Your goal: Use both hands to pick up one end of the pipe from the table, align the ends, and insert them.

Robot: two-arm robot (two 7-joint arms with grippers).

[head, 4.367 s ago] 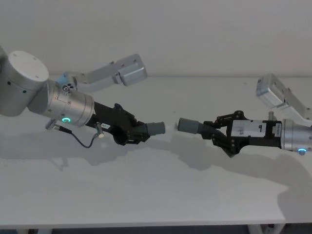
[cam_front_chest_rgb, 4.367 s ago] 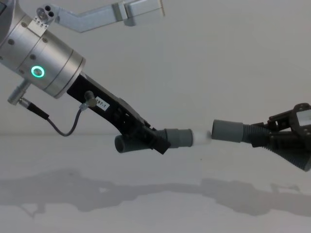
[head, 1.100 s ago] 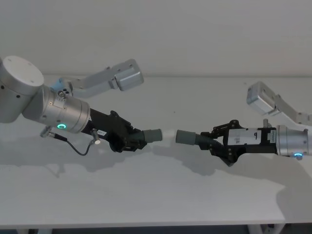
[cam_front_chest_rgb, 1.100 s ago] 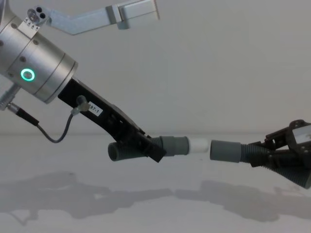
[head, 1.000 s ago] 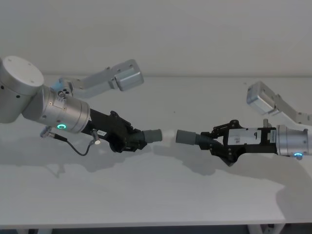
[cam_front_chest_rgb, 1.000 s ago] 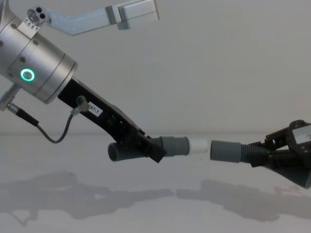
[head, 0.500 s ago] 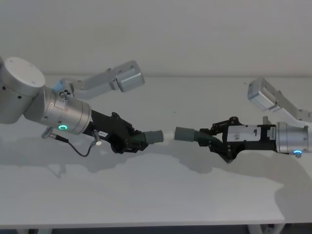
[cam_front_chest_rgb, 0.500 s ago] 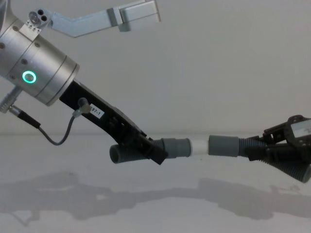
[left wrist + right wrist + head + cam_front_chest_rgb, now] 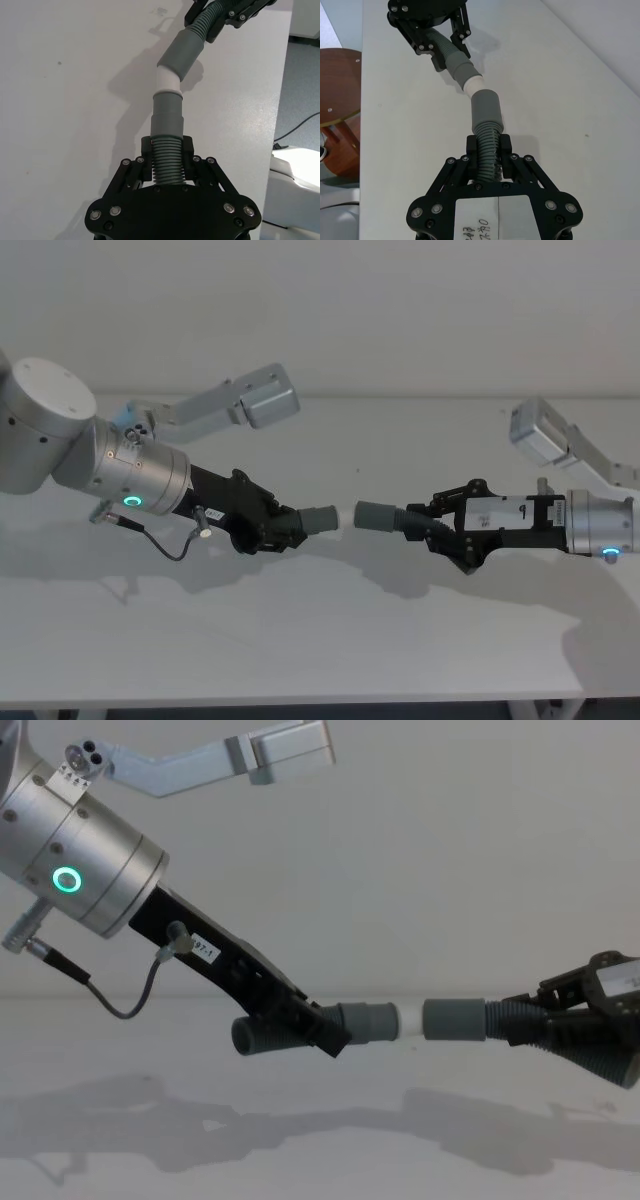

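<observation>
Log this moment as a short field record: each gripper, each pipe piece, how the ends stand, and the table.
left gripper: fingers shut on the left pipe piece, held above the table
right gripper: fingers shut on the right pipe piece, held above the table
left pipe piece: grey, ribbed, with a whitish tip pointing at the other piece
right pipe piece: grey, ribbed, plain socket end facing the tip
ends: tip just entering the socket at a slight angle; much of the tip still shows
table: white-grey, carries the arms' shadows
</observation>
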